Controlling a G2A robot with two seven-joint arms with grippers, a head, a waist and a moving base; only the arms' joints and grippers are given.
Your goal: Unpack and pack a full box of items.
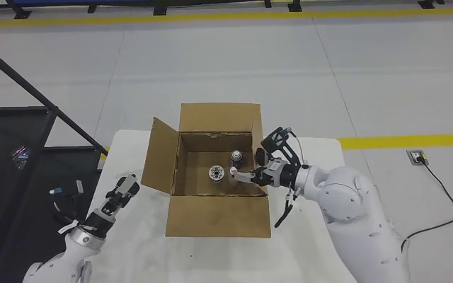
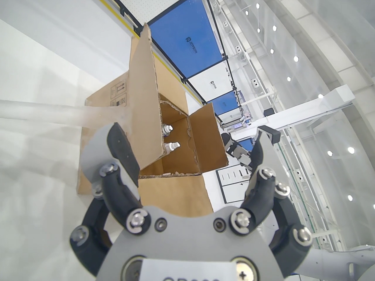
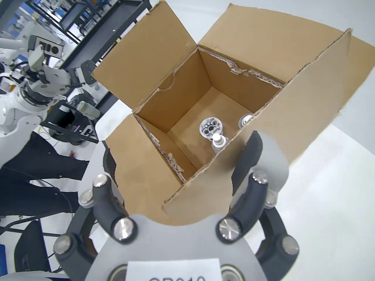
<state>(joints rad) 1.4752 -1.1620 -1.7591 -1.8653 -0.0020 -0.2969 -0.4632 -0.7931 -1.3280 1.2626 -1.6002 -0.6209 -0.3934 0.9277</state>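
While hanging over the right side of the open cardboard box (image 1: 219, 216), holds the right pincer (image 1: 248, 176) apart, astride the box's upright right flap (image 3: 293, 103), clamping nothing. Inside the box: 3 items, a round-topped can (image 1: 216, 172), a small white spray bottle (image 1: 232, 170) just beside it, and a dark bottle (image 1: 236, 157) nearer the box's far wall. Left of the box, well apart from it, above the white surface (image 1: 152, 244): the left pincer (image 1: 126, 187), spread wide, gripping nothing.

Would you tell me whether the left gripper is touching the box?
Apart. The top view shows a narrow strip of white table between the left gripper and the nearest flap of the box.
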